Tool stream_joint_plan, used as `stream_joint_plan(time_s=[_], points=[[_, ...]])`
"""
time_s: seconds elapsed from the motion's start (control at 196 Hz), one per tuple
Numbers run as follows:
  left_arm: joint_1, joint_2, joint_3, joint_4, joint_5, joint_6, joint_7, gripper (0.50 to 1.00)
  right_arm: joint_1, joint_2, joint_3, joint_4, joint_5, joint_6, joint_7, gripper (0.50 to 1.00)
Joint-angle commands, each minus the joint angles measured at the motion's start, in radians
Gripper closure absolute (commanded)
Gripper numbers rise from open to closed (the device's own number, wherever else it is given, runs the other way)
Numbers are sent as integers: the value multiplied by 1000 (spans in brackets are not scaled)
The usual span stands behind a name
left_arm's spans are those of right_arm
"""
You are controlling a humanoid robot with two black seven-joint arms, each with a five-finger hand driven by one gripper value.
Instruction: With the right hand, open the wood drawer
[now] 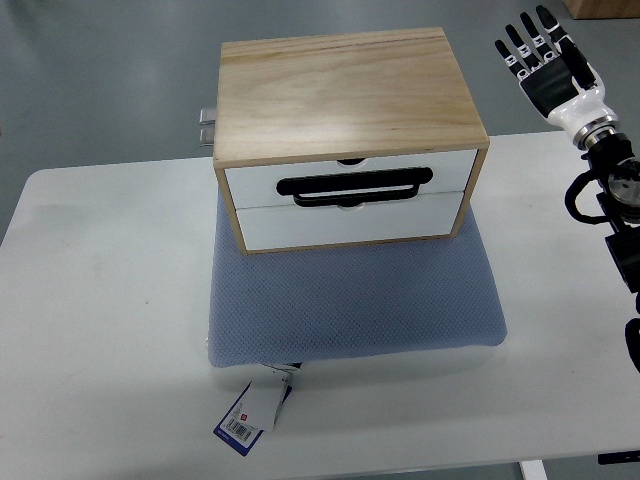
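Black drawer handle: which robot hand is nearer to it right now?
Right. The right hand is raised, fingers spread, up and to the right of the black drawer handle, clear of the wood drawer box. The left hand is out of view.

Just one cam, up high on the robot's side, looking steeply down at the table (100,300), fairly close.

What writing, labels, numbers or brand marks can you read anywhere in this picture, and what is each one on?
No text here can be read.
Hang tag at the front edge of the blue cushion: a red mark and a barcode-like block, print too small to read.
Wooden drawer box, its white drawer fronts and black handle: no lettering visible.
White table and right hand: no lettering visible.
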Motion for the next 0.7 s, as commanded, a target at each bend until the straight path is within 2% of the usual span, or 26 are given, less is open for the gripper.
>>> stream_joint_plan(time_s=[0.0, 0.173, 0.316, 0.423, 0.515, 0.566, 0.571, 0.693], points=[[0, 0, 0, 0, 0, 0, 0, 500, 0, 0, -2, 0, 0, 0, 0, 556], [0, 0, -2, -2, -9, 9, 0, 500, 1, 0, -2, 0, -2, -2, -3, 556], [0, 0, -3, -5, -4, 9, -1, 500, 27, -46, -12, 1, -52, -3, -11, 556], [0, 0, -3, -9, -1, 6, -1, 500, 110, -109, -133, 14, -183, 0, -18, 556], [0, 0, -2, -9, 0, 0, 0, 500, 224, -213, -291, 60, -301, -2, -50, 556], [0, 0, -2, -9, 0, 0, 0, 500, 224, -213, -291, 60, -301, -2, -50, 556], [-2, 0, -2, -9, 0, -5, 0, 500, 294, -268, -383, 105, -348, -2, -73, 556], [-2, 0, -3, -9, 0, -8, 0, 500, 498, -394, -626, 244, -446, 12, -132, 556]])
